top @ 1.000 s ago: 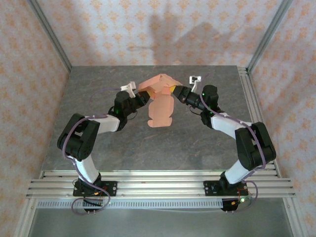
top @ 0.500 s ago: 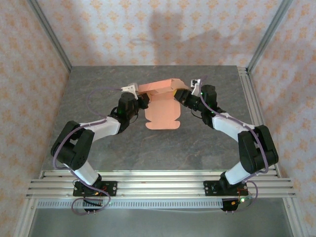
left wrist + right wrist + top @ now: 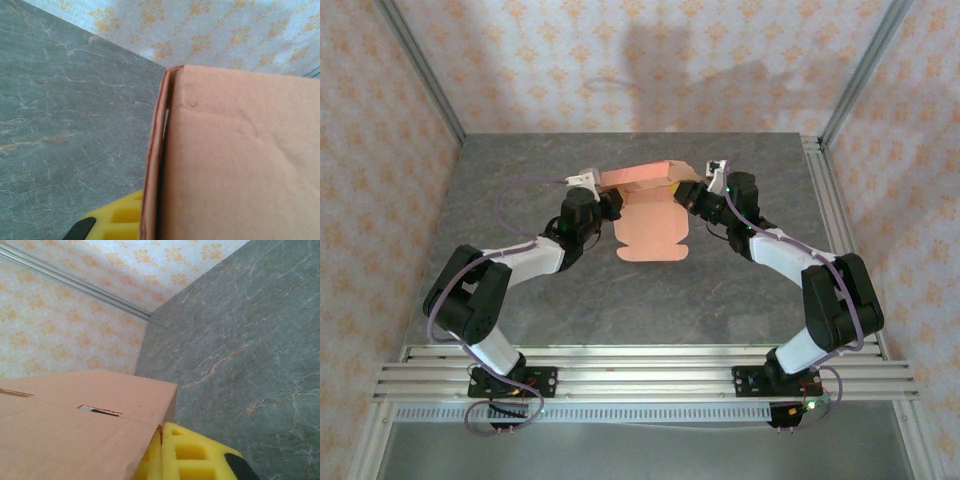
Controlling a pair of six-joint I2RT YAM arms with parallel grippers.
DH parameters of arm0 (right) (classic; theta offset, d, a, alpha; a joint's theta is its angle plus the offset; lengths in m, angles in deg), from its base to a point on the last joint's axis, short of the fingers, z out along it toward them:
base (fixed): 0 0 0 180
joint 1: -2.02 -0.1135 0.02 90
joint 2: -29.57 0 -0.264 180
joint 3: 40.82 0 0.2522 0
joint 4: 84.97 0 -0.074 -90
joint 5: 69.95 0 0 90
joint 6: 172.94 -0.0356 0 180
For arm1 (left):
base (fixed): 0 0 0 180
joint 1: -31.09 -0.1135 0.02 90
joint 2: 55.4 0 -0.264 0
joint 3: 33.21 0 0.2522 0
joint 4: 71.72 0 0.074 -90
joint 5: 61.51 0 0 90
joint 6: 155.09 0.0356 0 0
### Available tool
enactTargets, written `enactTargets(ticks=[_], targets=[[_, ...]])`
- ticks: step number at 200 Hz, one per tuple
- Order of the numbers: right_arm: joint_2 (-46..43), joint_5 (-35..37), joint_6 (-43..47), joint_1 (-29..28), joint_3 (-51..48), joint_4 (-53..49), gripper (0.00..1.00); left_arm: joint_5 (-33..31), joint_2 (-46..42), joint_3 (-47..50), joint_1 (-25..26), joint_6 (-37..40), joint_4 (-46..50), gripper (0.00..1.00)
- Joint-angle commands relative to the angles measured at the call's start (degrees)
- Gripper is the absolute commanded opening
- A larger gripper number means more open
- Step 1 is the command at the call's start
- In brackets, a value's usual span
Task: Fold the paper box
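**Both claws closed on the paper box over the table middle**

From the top camera I see the salmon-orange paper box of thin card between the two arms, over the far middle part of the grey marble-pattern table. Its upper part is folded into a long narrow body. A flat flap with rounded corners goes from this body toward the arm bases. I cannot tell if this flap touches the table surface or hangs just above it.

The left gripper is at the left end of the folded body, and its jaws are pressed together on the card. In the left wrist camera the paper box takes the right half of the picture. Its doubled edge runs upright down to the yellow foam finger pad at the bottom, and it touches this pad.

The right gripper is at the right end of the body, also pinching the card. In the right wrist camera a corner of the paper box, with a narrow slot cut in it, lies directly against the yellow foam pad of that claw.

Behind the table stand walls with pale paper and an orange ornament pattern
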Motion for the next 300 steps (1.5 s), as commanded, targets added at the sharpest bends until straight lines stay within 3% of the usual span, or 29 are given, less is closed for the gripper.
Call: enactTargets(ticks=[1,11,21,57,123,156,213,300], targets=[[0.04,0.52,0.68,-0.03,-0.47,1.05,0.21,-2.23,-1.89,-0.32,0.27,0.02,-2.03,0.00],[-0.44,1.13,1.24,-0.05,-0.77,0.91,0.37,-2.77,-1.90,-0.20,0.27,-0.07,-1.79,0.00],[-1.19,2.01,2.09,0.02,-1.08,0.31,0.45,-3.76,-1.90,-0.01,0.23,-0.39,-1.25,0.00],[-4.87,6.52,5.89,0.02,-1.79,-3.68,0.58,-7.12,-1.82,0.38,-0.16,-1.68,0.66,0.00],[-13.59,14.38,10.44,-0.93,2.30,-16.03,0.59,-12.75,1.19,2.56,-1.86,-5.83,-0.73,0.00],[-14.02,20.73,15.86,-6.21,10.50,-27.22,0.60,-15.42,2.80,2.60,-1.93,-5.08,-1.02,0.00],[-1.80,24.63,19.62,-16.05,29.96,-39.66,0.60,-17.23,3.78,2.79,-1.88,-5.10,-0.51,0.00],[14.98,21.76,20.22,-16.27,48.18,-52.35,0.59,-17.09,3.18,3.53,-1.90,-4.55,0.05,0.00]])
